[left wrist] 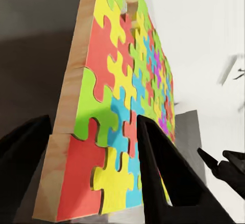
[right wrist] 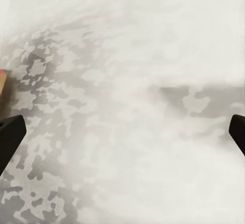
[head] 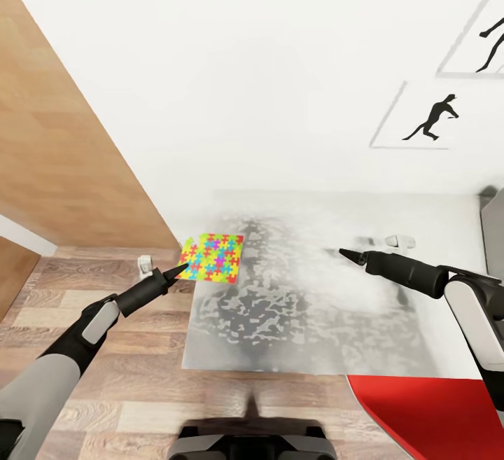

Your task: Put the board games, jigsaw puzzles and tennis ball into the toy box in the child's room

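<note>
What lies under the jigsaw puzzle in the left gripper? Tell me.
The jigsaw puzzle, pinched by the left gripper, overhangs the table's pale top at its corner. Whatever is directly beneath the board is covered.

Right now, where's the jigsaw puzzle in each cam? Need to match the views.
Head view: jigsaw puzzle left of centre, at the table's left edge, gripped by the left gripper.
Left wrist view: it takes up the centre, at a slant between the fingers, printed face towards the camera.
Right wrist view: it is barely in frame, a reddish sliver at the frame's left edge.
Shared landmark: the mottled pale grey tabletop, and the right gripper.
</note>
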You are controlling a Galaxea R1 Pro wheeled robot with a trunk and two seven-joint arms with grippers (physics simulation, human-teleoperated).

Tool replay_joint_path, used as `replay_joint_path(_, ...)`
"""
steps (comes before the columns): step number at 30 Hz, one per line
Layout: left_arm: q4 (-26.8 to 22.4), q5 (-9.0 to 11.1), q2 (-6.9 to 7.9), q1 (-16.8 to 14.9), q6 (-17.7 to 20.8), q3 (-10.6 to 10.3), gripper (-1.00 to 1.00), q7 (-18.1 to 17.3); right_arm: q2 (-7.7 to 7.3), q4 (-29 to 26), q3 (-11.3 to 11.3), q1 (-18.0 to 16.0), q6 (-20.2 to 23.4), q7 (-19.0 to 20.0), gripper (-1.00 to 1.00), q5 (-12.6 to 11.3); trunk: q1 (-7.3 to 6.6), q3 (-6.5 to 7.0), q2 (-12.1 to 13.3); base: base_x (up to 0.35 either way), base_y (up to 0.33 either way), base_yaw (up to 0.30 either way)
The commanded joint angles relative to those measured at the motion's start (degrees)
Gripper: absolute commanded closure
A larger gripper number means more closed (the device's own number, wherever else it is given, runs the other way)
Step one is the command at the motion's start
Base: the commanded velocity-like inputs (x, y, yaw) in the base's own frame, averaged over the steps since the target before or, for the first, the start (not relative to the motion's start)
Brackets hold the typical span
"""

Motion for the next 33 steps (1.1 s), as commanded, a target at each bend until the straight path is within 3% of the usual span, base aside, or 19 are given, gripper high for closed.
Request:
replay_joint_path(1,-0.1,-0.9,-0.13,0.0,-0.3,-0.7,1.00,0.3,0.00,0.0,-0.1,0.0,0.3,0.5,-1.00,0.4,0.05,-0.08,-0.1,0.000,0.000,0.000)
replay_joint_path(16,-8.9,-0.8,-2.06,1.1,3.5,-0.6,1.00,0.6,0.00,0.0,-0.1,0.0,0.3,0.5,-1.00,0.4,0.05,-0.08,-0.1,0.000,0.000,0.000)
replay_joint_path(27,-11.2,-0.7,-2.38,1.4,4.7,-0.6,1.00,0.6,0.00,0.0,-0.1,0.0,0.3,0.5,-1.00,0.4,0.05,-0.08,-0.1,0.000,0.000,0.000)
replay_joint_path(33,-15.9,-0.8,-2.43,2.9,6.7,-0.4,1.00,0.8,0.02,0.0,-0.1,0.0,0.3,0.5,-1.00,0.4,0.05,-0.08,-0.1,0.000,0.000,0.000)
